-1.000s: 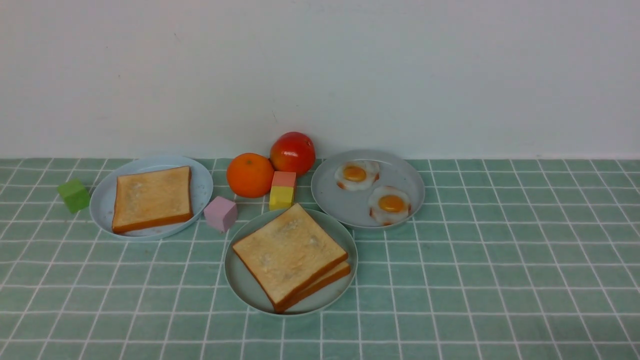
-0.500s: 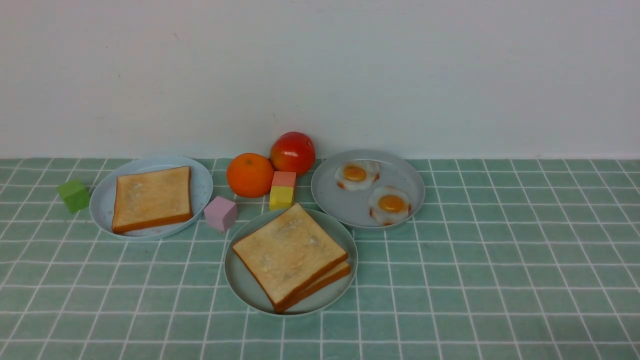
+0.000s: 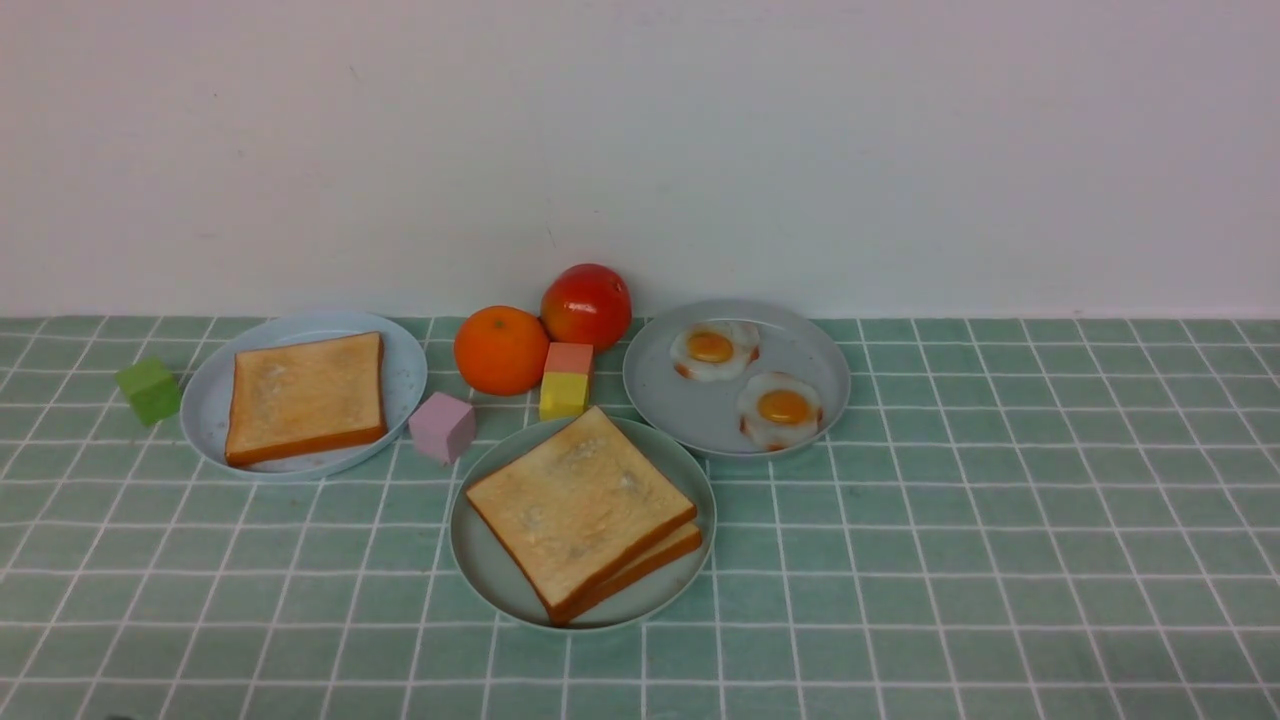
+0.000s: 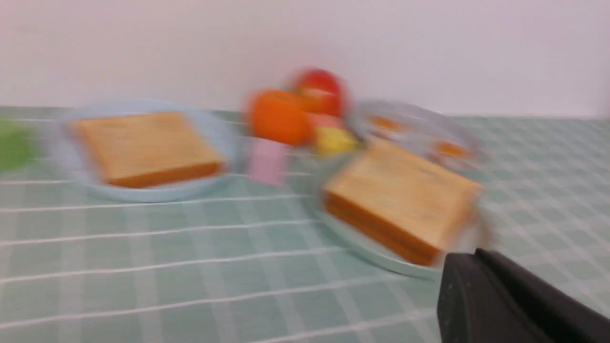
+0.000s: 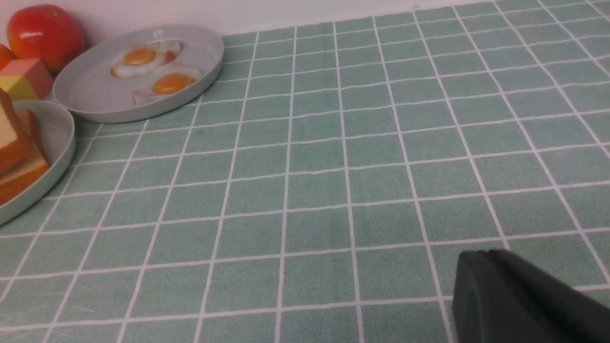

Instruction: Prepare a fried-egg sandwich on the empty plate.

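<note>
From the front view, a small dark tip at the near edge is probably our left gripper [image 3: 118, 717]. Beyond it and to its right, two toast slices [image 3: 582, 505] lie stacked and slightly askew on the mint-green plate [image 3: 480, 560]. We can't see an egg between them; if one isn't hidden there, we could call the sandwich done while its filling is missing. Two fried eggs [image 3: 746, 382] sit on the grey plate [image 3: 665, 400], farther from us.

In the left wrist view, our left gripper's jaws are closed with nothing held. The stack is ahead and to its right, blurred here. If that arm swung low across the plate, we could knock the overhanging top slice off the lower one, and pressing down to straighten it might squeeze a hidden egg out.

In the right wrist view, our right gripper [image 5: 481, 255] is closed and empty too, with the stack ahead and to its left. Reaching across the desk [image 5: 314, 190] for a needless correction, we could nudge the plate's rim and tip the slices.
</note>
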Controlling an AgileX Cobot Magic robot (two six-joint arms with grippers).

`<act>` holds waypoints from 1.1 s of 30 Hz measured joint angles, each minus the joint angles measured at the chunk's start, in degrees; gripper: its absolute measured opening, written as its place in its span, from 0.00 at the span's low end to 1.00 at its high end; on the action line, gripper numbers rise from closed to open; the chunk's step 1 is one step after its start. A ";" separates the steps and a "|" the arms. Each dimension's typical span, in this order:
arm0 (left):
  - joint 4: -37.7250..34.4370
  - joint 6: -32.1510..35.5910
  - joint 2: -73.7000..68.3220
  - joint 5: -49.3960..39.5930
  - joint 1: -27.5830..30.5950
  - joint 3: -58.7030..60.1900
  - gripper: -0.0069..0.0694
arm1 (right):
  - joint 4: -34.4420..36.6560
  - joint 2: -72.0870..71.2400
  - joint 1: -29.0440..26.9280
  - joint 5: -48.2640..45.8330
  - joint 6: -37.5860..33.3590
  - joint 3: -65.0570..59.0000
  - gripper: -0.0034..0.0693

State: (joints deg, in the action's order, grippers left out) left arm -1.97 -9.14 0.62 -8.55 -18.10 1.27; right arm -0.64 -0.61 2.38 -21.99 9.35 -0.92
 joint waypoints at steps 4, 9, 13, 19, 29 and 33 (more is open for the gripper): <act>-2.25 -0.70 0.00 -1.97 12.67 0.26 0.10 | 0.00 0.00 0.00 0.00 -0.05 0.00 0.06; -3.12 -1.46 0.00 -11.81 17.89 0.53 0.10 | 0.00 0.00 0.00 0.00 -0.05 0.00 0.06; -3.30 -1.51 0.00 -12.99 17.88 0.52 0.10 | 0.00 0.00 0.00 0.00 -0.05 0.00 0.06; -3.30 -1.51 0.00 -12.86 17.88 0.52 0.11 | 0.00 0.00 0.00 0.00 -0.05 0.00 0.07; -3.30 -1.53 0.00 -12.83 17.88 0.52 0.13 | 0.00 0.00 0.00 0.00 -0.05 0.00 0.08; -3.30 -1.53 0.00 -12.83 17.88 0.52 0.13 | 0.00 0.00 0.00 0.00 -0.05 0.00 0.08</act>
State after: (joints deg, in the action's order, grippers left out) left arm -5.27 -10.67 0.62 -21.37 -0.22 1.80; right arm -0.64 -0.61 2.38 -21.99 9.30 -0.92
